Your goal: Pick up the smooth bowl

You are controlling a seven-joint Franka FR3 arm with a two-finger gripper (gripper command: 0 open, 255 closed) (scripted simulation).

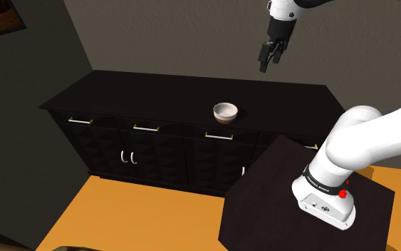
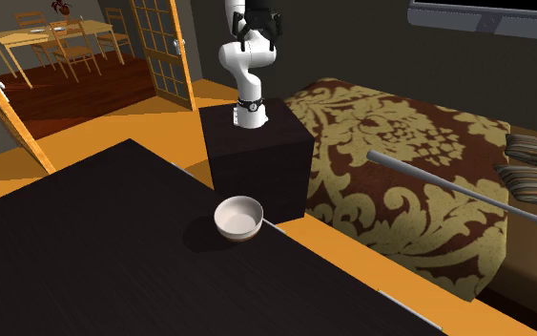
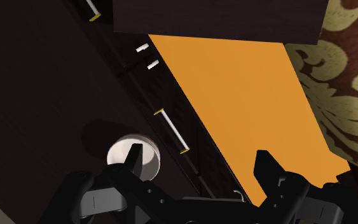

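white bowl (image 1: pixel 226 111) near bench (image 1: pixel 156 89) front edge; hand (image 1: pixel 270 57) hangs high, fingers (image 3: pixel 266 168) wide, bowl off-centre under one finger; straight descent risks clipping rim, nudging bowl over.

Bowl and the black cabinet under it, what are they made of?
The bowl looks like glazed ceramic: smooth, pale, faintly shiny, though plastic is possible. The cabinet looks like dark matte wood, with faint streaks on top. Its handles look like pale metal.

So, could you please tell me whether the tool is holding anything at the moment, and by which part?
Nothing is held. The tool hangs open high above the dark sideboard, and the bowl sits on its top, untouched.
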